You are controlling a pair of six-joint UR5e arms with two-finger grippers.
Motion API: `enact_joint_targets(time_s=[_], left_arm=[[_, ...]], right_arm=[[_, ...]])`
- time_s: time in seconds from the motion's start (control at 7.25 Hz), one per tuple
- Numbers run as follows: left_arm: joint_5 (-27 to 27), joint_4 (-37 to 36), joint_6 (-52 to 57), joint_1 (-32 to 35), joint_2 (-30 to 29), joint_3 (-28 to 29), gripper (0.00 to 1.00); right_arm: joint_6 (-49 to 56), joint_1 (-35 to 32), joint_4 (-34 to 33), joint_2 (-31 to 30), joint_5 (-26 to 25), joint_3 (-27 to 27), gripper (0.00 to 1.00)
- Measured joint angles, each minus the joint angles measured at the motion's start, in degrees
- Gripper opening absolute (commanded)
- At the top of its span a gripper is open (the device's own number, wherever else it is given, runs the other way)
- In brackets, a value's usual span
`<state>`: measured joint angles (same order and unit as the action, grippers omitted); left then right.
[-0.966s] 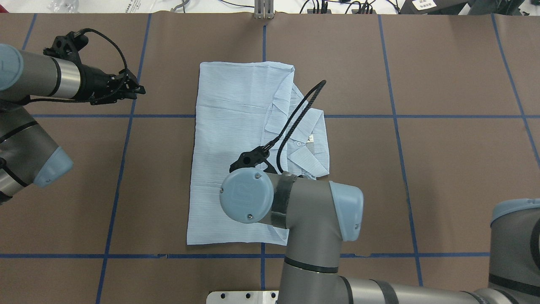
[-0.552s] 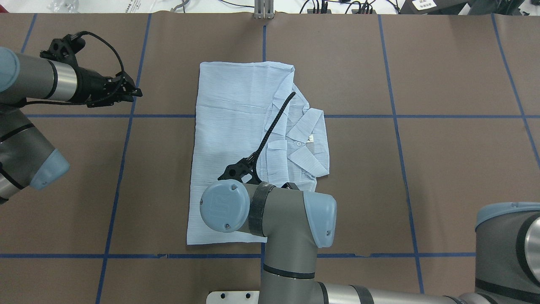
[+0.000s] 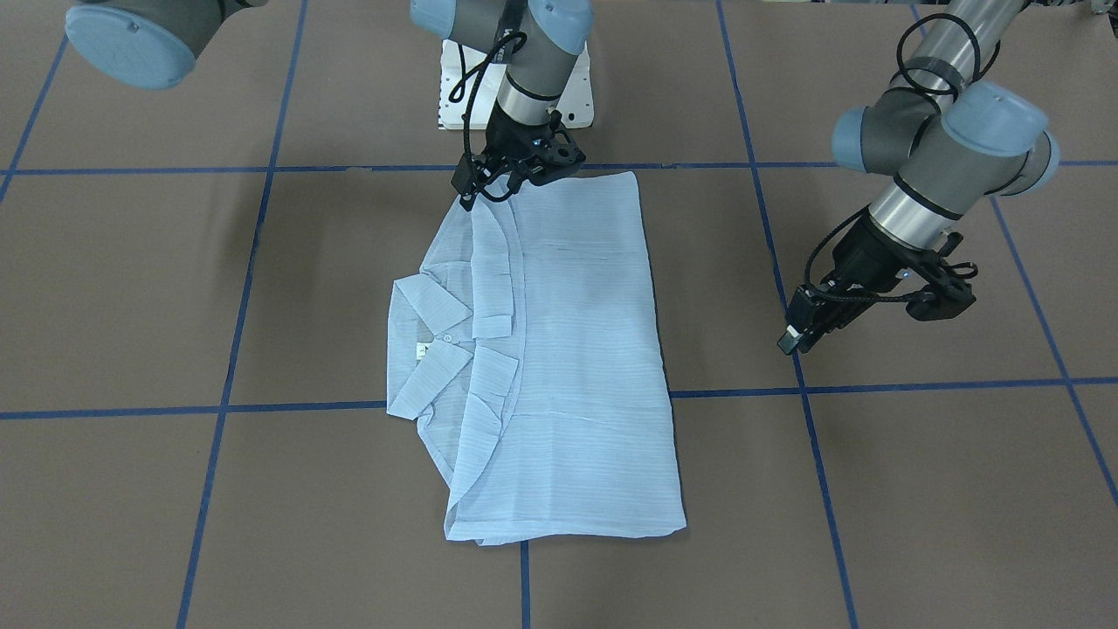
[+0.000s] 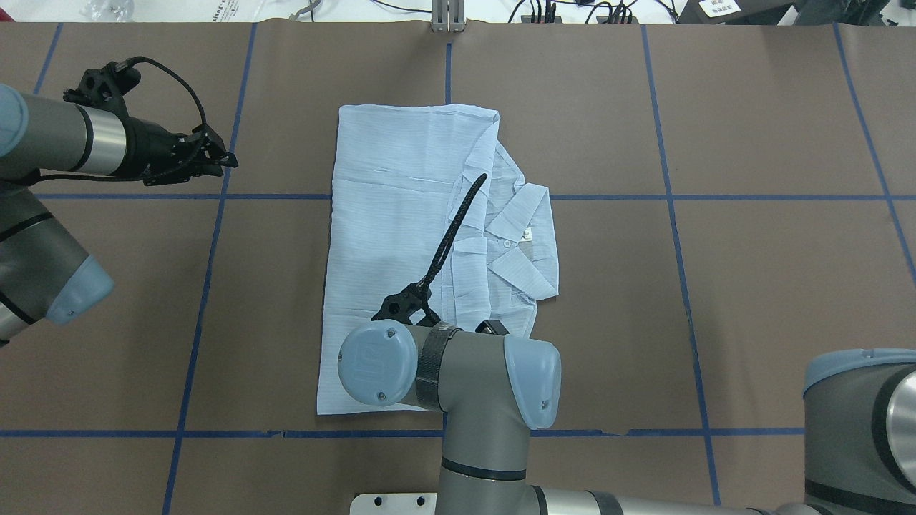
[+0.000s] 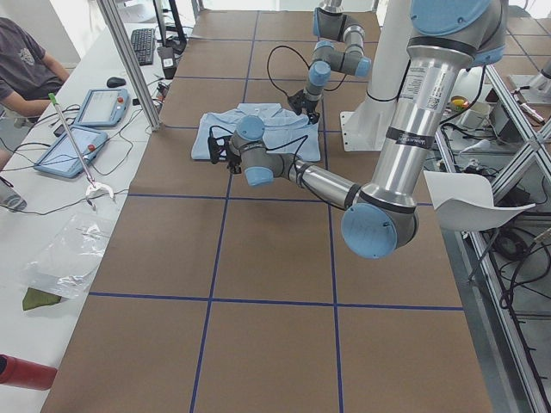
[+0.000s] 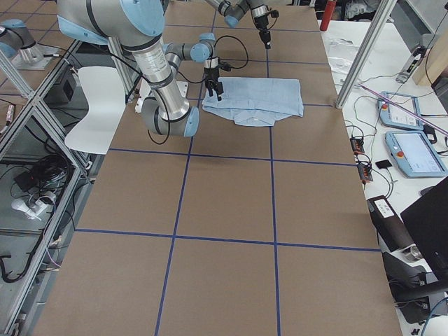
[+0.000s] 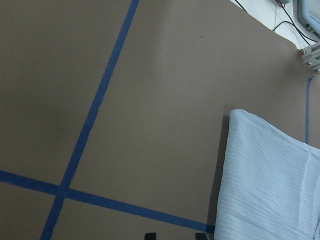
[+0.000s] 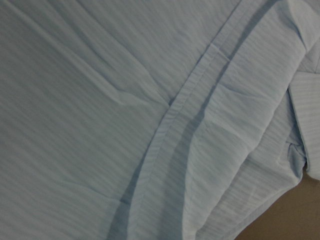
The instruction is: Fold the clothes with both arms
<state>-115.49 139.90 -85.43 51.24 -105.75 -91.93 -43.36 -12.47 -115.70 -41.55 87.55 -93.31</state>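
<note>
Folded shirt (image 4: 386, 214), neck label (image 4: 527, 234) too small to read
Right gripper (image 3: 511, 179) at its hem, left gripper (image 3: 793, 336) over the table (image 3: 917, 480); cannot tell either's grip

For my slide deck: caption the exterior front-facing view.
Folded pale-blue shirt on the brown table, right gripper low over its robot-side edge, left gripper hovering apart beside it.

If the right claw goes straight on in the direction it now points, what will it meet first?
The shirt: the right claw points down over one edge of it, and cloth nearly fills its wrist view. The remaining gap is unclear.
</note>
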Motion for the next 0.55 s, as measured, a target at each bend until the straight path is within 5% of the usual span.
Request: enact_joint_targets(time_s=[0.55], left_arm=[[-0.01,-0.06,0.00,0.00,0.01,-0.49,0.38]], right_arm=[[0.02,0.09,0.03,-1.37,-0.03,0.37,1.00]])
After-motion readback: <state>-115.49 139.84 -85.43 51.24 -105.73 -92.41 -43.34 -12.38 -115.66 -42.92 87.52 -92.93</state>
